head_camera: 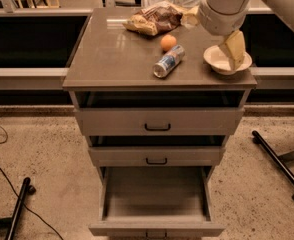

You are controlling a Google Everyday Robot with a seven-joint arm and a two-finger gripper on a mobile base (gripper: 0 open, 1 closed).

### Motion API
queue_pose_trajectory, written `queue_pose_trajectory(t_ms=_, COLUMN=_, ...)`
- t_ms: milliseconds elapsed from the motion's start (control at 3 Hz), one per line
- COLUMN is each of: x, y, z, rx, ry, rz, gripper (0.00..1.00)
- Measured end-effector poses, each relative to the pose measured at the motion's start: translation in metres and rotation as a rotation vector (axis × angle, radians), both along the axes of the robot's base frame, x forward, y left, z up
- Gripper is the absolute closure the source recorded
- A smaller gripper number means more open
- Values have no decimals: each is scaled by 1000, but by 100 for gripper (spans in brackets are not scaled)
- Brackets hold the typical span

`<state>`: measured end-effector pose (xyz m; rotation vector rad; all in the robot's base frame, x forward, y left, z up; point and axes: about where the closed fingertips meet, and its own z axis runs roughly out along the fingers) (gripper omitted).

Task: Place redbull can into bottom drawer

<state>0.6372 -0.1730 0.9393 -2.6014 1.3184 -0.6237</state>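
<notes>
The redbull can (168, 61), label unreadable, is laid sideways on the worktop (112, 59). The hand (234, 51) is held above a bowl (212, 64); it is open and empty.

Bulky white arm (226, 4), cream-yellow claw (234, 50) at upper right

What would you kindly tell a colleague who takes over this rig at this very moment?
The gripper hangs over the white bowl at the right edge of the cabinet top, apart from the can.
The slim silver-and-blue redbull can lies on its side mid-top, next to the small orange fruit.
The deep grey-brown bottom drawer is pulled open, with nothing seen inside.
Done: drawer open. Left: reach the can, grasp it, lower it into the drawer.
</notes>
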Motion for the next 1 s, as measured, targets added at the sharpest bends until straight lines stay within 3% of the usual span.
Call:
queue_pose_trajectory(t_ms=333, x=36, y=17, z=-16, rx=-21, ry=16, rz=154, gripper=0)
queue_pose_trajectory(t_ms=667, x=64, y=36, z=-41, rx=-4, ry=54, rz=262, gripper=19)
queue_pose_trajectory(t_ms=1000, x=85, y=56, z=-67, rx=30, ry=93, rz=345, gripper=48)
